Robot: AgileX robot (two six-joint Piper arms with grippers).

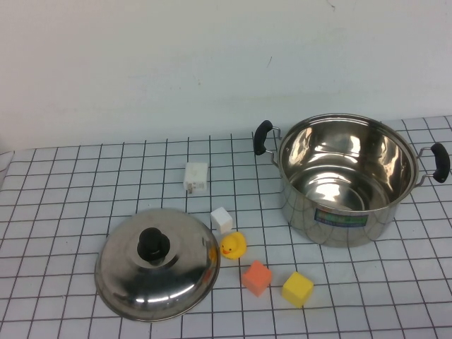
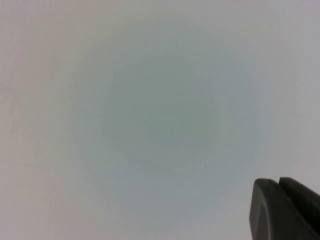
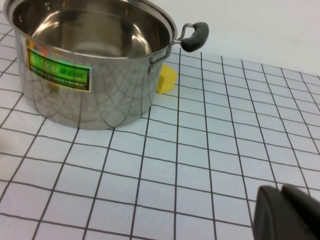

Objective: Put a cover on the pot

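White gridded counter [image 1: 70, 183] against a plain pale wall was all we had to work with, and honestly nothing of the job was done yet. Our pot [image 1: 346, 180] sat wide open on the right side toward the back, upright, shiny inside with nothing in it, both black handles sticking out and the blue-green label facing us. Its lid [image 1: 157, 263] was well apart from it, lying dome-up on the counter at front left, black knob on top, completely untouched.

Between the two we had a bit of clutter: a yellow duck [image 1: 233, 245] just beside the lid's rim, a small white cube [image 1: 222, 219] right behind the duck, an orange cube [image 1: 256, 277] and a yellow cube [image 1: 297, 289] out front, plus a white blocky thing [image 1: 195, 176] further back.

Neither of our arms showed from above. Our left gripper [image 2: 287, 210] was staring at blank wall, jaws clenched on nothing. Our right gripper [image 3: 290, 212] hung low over the counter near the pot; it was still, shut on nothing.

So everything was left: reach the knob, grab, lift, carry over, set down. We figured the duck could get nudged.
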